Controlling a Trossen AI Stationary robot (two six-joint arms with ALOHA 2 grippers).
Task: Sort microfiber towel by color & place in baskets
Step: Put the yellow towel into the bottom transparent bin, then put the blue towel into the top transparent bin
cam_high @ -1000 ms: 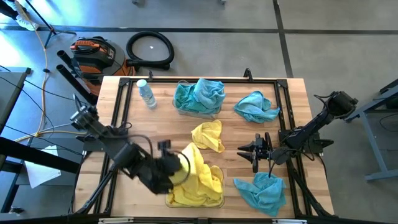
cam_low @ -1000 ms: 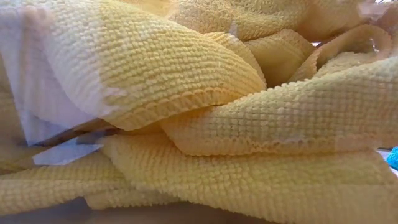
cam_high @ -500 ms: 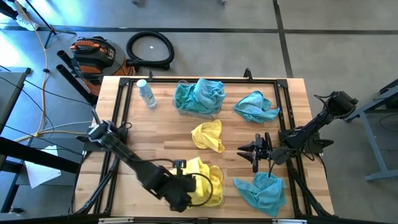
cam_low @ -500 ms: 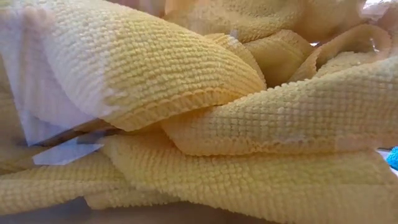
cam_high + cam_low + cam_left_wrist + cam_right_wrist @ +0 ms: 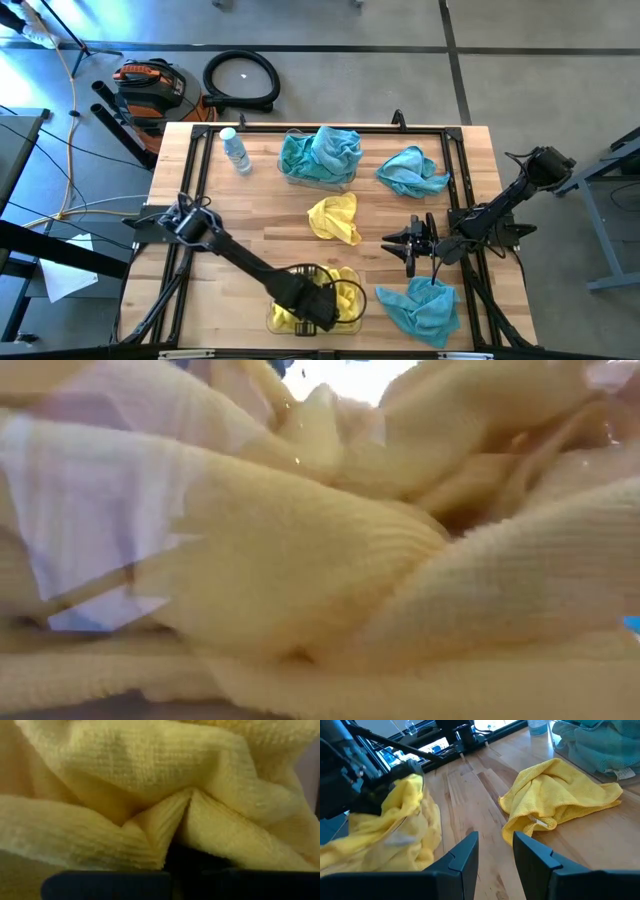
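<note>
Left gripper (image 5: 322, 305) is sitting at the lower middle of the high view, clenched and buried in the yellow towels (image 5: 345, 295) that are filling the near basket (image 5: 272, 322); whether a fold is caught between its fingers cannot be told. In the left wrist view, yellow cloth is pressing right against the camera. In the low view the same yellow pile (image 5: 330, 580) is filling nearly the whole frame.

Right gripper (image 5: 402, 243) is hovering right of centre over the counter (image 5: 260, 205), its fingers parted and holding nothing, pointing toward a loose yellow towel (image 5: 335, 218) lying in the middle of the frame. A teal towel (image 5: 418, 306) is lying just below it at lower right, and another teal towel (image 5: 412, 170) is lying above it at upper right. The far basket (image 5: 290, 172), at upper centre, is holding a heap of teal towels (image 5: 322, 152). A water bottle (image 5: 236, 151) is standing at upper left.
</note>
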